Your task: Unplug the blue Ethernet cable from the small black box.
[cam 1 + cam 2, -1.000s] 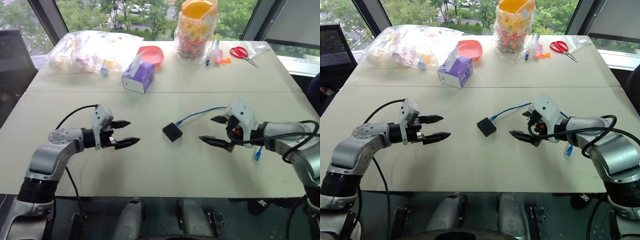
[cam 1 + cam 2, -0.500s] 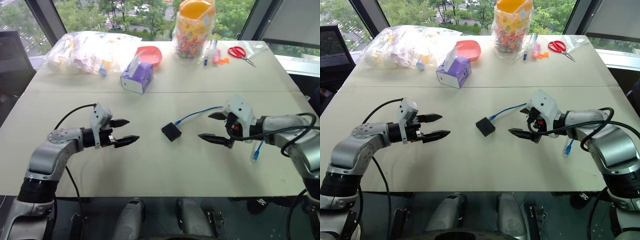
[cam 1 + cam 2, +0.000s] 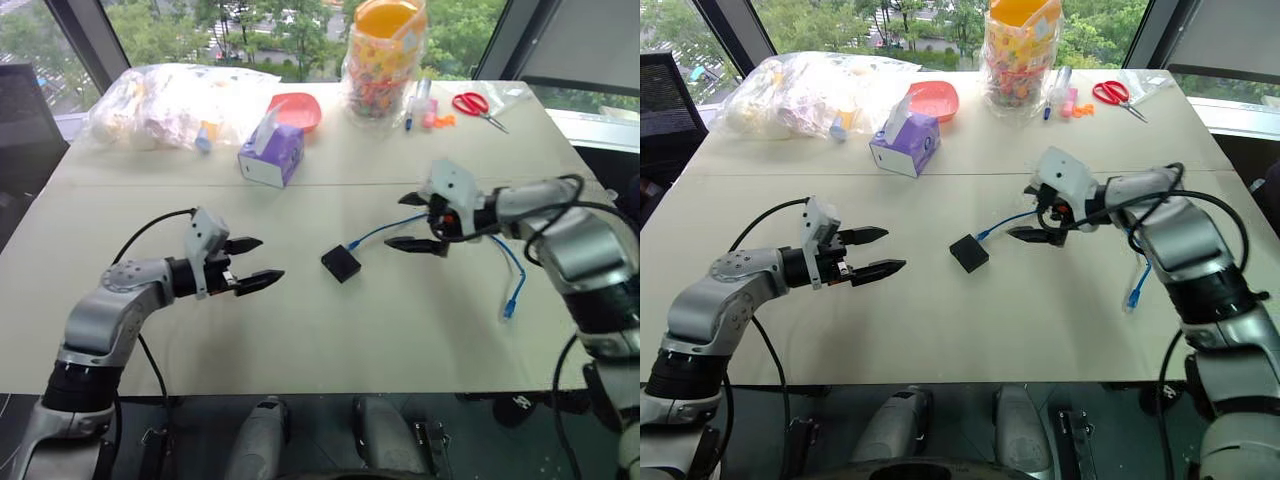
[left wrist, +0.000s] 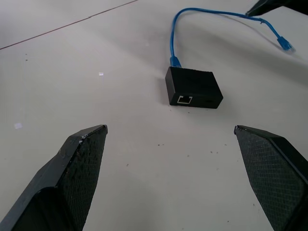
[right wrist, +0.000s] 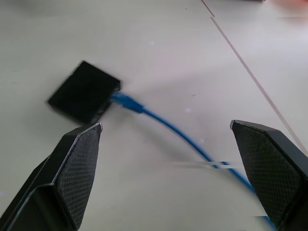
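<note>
with both my left gripper (image 3: pixel 252 264) and right gripper (image 3: pixel 413 221) spread wide and empty, the small black box (image 3: pixel 341 264) sits mid-tabletop (image 3: pixel 330 330), the limp blue ethernet cable (image 5: pixel 163 123) plugged in, so i judge gripping the stiff plug best, bracing the light box.

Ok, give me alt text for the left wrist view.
A small black box lies on a pale table, the blue Ethernet cable plugged into its far side and curving away. The left gripper has its jaws open, with the box ahead between them.
</note>
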